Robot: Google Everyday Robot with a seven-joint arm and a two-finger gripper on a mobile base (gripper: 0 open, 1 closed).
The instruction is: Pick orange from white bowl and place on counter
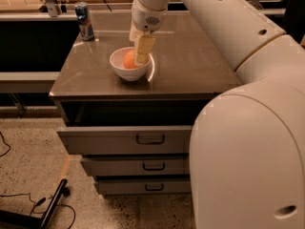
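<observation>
The orange [128, 60] lies inside the white bowl [117, 66], which stands near the middle-left of the grey-brown counter [195, 66]. My gripper [142, 51] hangs from the white arm at a slant over the bowl, on the right side of the orange and partly covering it. The gripper's pale yellow tip reaches down to about the bowl's rim. The right part of the orange is hidden behind the gripper.
A blue drink can [85, 20] stands at the counter's back left corner. The top drawer [150, 138] below the counter is pulled partly out. The robot's large white body [248, 161] fills the right foreground. A black bar and cables [47, 209] lie on the floor at lower left.
</observation>
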